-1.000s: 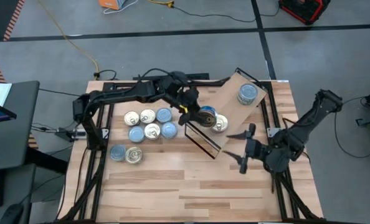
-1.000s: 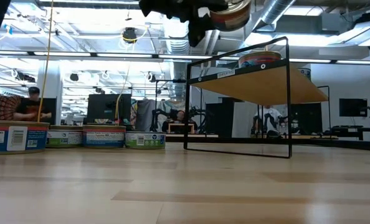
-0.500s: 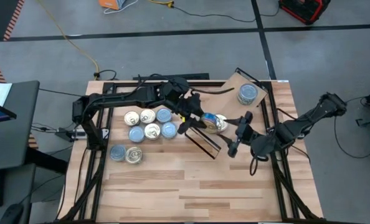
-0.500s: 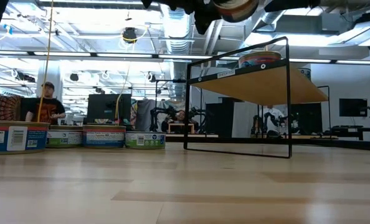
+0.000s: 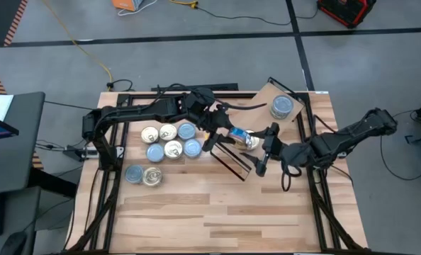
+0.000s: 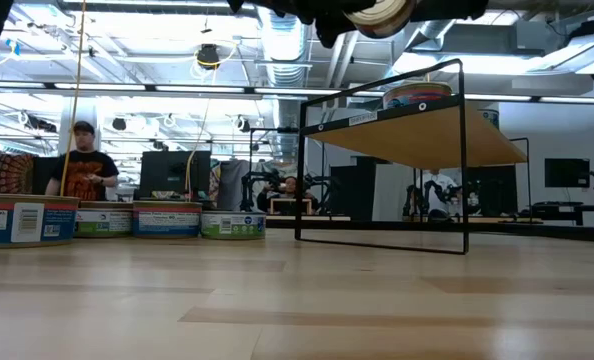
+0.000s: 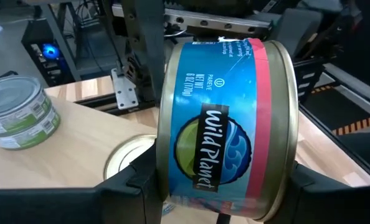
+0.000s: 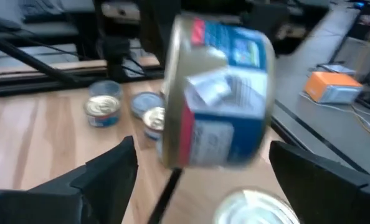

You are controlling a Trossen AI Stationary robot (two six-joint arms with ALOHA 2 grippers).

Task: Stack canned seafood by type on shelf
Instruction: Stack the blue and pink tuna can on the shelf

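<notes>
My left gripper [image 5: 228,136] hovers over the near part of the shelf [image 5: 267,106], a light wood board on a black frame, shut on a blue-labelled tin [image 5: 237,134] that also shows in the low view [image 6: 377,12]. My right gripper [image 5: 265,149] is open just right of that tin, its fingers [image 8: 110,180] standing apart on either side of the tin [image 8: 216,93] without touching. A gold-lidded tin [image 5: 251,143] sits flat on the shelf below. A stack of two tins stands on the shelf's far end. My left gripper pinches the blue-labelled tin between its two fingers [image 7: 141,183], one on each flat end, beside the rim [image 7: 166,155]. The tin is lifted clear above the shelf and turned on edge, its label wall [image 7: 222,130] facing the wrist camera.
Several gold- and blue-lidded tins [image 5: 171,149] stand grouped on the tabletop left of the shelf, with two more [image 5: 143,175] nearer the table's near edge. The shelf's black frame [image 5: 232,164] rises above the tabletop. People show in the room beyond [image 6: 82,170].
My right gripper has swung from the table's right side toward the left, up to the held tin, staying open. My left gripper has stayed over the shelf and turned the tin, so its label wall now faces up instead of a flat end.
</notes>
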